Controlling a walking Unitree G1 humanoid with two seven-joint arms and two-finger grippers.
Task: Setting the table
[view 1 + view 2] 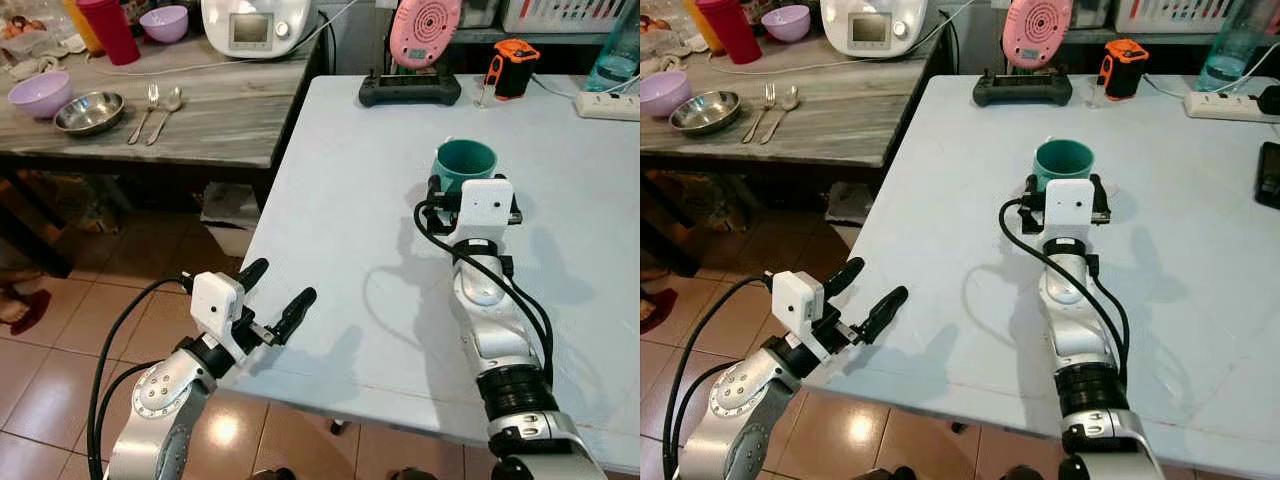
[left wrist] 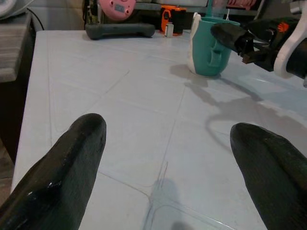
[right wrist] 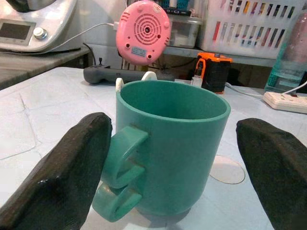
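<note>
- One mug (image 3: 170,148) is standing upright on the white tabletop (image 1: 330,230), empty inside, handle pointing toward the left finger.
- Right claw (image 3: 172,158) is sitting wide open around the mug, fingers (image 3: 67,177) either side, not touching; looks like it's lining up to grip or just letting go.
- Left claw (image 1: 270,300) is hovering open at the tabletop's near edge, holding nothing.
- Side tabletop (image 1: 220,110) is carrying a steel bowl (image 1: 88,112), purple bowl (image 1: 40,95), fork (image 1: 145,110) and spoon (image 1: 167,110), probably waiting to be set.

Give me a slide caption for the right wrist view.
Open right end effector straddling an upright teal mug on the white table.
</note>
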